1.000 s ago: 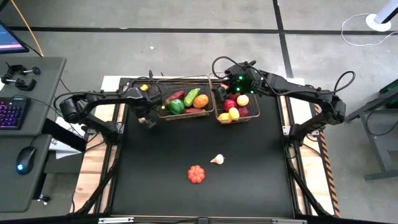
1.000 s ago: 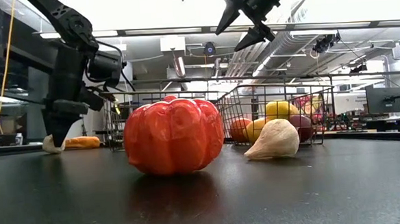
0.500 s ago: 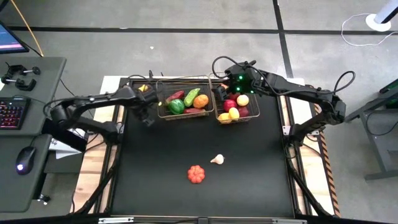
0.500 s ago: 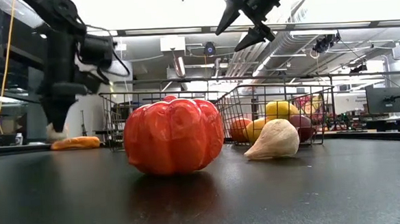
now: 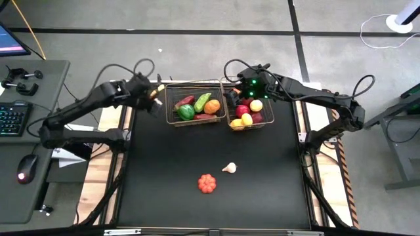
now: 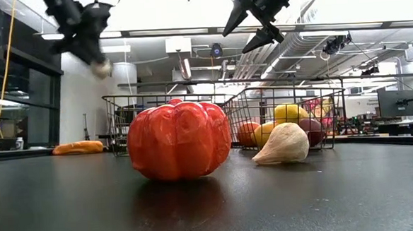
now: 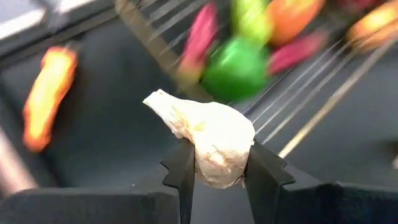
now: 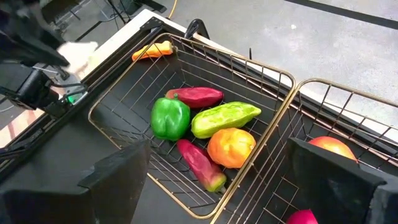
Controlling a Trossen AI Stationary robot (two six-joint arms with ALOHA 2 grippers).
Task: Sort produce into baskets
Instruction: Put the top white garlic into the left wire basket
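Garlic bulb [image 7: 208,144] sits clamped in the left claw [image 7: 217,168], raised beside the left basket [image 5: 197,120]. Right claw [image 8: 249,180] hangs spread wide, empty, over the baskets.

Two bronze wire baskets are sitting side by side at the table's 12 o'clock edge. The left basket [image 5: 195,108] is holding a green pepper [image 8: 170,118], a light-green piece, an orange one and two reddish peppers. The right basket [image 5: 247,113] is holding red and yellow fruit. A garlic bulb [image 7: 208,137] is hanging clamped in the left pincer [image 5: 155,107], at the left basket's 9 o'clock. A ribbed red tomato [image 5: 207,183] and a second garlic [image 5: 229,168] are lying toward 6 o'clock. An orange pepper [image 8: 152,50] is lying outside the left basket.
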